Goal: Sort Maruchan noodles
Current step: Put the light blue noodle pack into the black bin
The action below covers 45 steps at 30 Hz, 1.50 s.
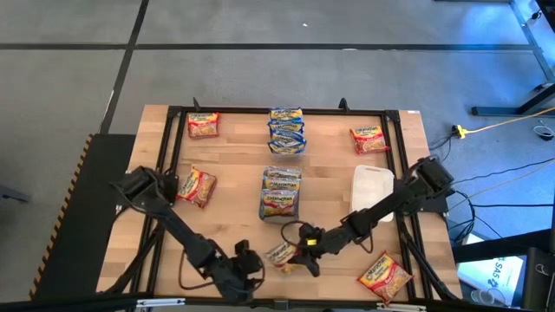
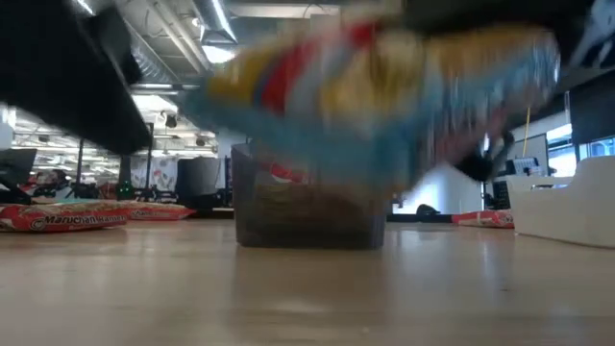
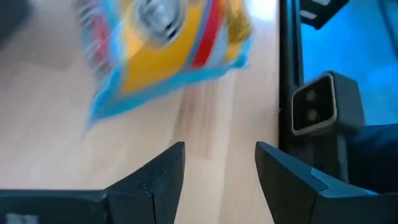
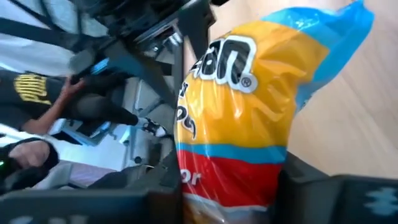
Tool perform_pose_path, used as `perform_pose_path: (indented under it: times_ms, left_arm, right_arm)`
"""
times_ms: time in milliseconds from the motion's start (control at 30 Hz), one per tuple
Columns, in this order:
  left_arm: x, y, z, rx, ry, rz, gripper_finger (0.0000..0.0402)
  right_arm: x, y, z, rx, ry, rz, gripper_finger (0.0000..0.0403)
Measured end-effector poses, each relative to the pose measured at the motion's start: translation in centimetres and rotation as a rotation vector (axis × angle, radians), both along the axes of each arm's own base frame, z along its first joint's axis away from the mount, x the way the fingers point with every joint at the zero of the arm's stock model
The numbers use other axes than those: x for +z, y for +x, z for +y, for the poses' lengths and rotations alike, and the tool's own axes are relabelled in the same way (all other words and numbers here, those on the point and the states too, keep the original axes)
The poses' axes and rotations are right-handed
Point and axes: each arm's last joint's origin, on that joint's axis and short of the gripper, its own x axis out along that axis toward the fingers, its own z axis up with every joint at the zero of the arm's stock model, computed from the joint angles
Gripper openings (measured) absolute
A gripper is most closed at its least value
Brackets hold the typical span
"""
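**Right hand clamps a noodle packet at the counter's near edge**

While the left hand (image 1: 247, 276) moves low at the near edge with its fingers (image 3: 163, 175) standing apart on nothing, the right hand (image 1: 299, 250) has its fingers closed around one packet (image 4: 249, 112) of Maruchan noodles. In the right wrist view that packet fills the space between the fingers, yellow with a red band and blue crimped ends, and it looks lifted clear of the counter (image 1: 234, 217) rather than lying flat. From above, the held packet (image 1: 280, 254) sits just beside the right hand, toward the left arm.

My judgement is that the packet is light, with a slick, crinkly wrapper over a brittle block. A hard squeeze could crack the noodles; a loose one could let the film slide. Gripping across the firm body of the block seems safer than pinching a floppy blue end.

The other packets lie spread out: a blue stack (image 1: 286, 130) at the far middle, a second stack (image 1: 280, 192) in the centre, singles at the far left (image 1: 203, 125), mid left (image 1: 196, 185), far right (image 1: 368, 139) and near right (image 1: 385, 276). A white tray (image 1: 371, 186) lies under the right arm.
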Motion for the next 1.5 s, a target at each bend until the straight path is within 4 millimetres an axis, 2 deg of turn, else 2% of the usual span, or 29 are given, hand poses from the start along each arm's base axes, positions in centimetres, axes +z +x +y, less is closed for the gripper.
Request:
perform_pose_path:
  times_ms: [100,233,333,467,600,833,1200,1333,1500]
  left_arm:
    - [2.1,-0.8,-0.2,-0.005,-0.024,-0.041,0.019]
    - [4.8,-1.4,0.0,-0.031,-0.042,-0.116,0.019]
    - [6.5,-1.5,0.7,-0.041,-0.058,-0.142,0.019]
    - [8.0,-0.8,2.2,-0.025,-0.095,-0.17,0.0195]
    - [8.1,0.5,3.4,-0.034,-0.132,-0.173,0.0211]
    - [7.1,3.5,4.9,-0.099,-0.227,-0.19,0.0228]
    - [6.6,4.0,5.2,-0.14,-0.266,-0.167,0.0223]
    - [6.6,4.0,5.2,-0.144,-0.267,-0.162,0.0199]
    - [6.6,4.0,5.2,-0.152,-0.272,-0.157,0.0141]
  right_arm:
    - [1.3,-0.2,-0.1,0.017,-0.024,-0.051,0.0125]
    - [2.0,-0.6,0.4,0.033,-0.093,-0.103,0.0111]
    - [2.0,-1.0,1.1,0.067,-0.133,-0.122,0.01]
    - [2.0,-1.8,2.1,0.068,-0.185,-0.147,0.0107]
    - [2.1,-2.1,2.8,0.082,-0.215,-0.16,0.0117]
    - [3.4,-1.4,3.6,0.112,-0.276,-0.237,0.0105]
    - [3.8,-1.1,3.6,0.062,-0.313,-0.242,0.011]
    - [3.9,-1.0,3.6,0.058,-0.308,-0.249,0.0121]
    - [4.0,-1.0,3.6,0.049,-0.295,-0.261,0.0151]
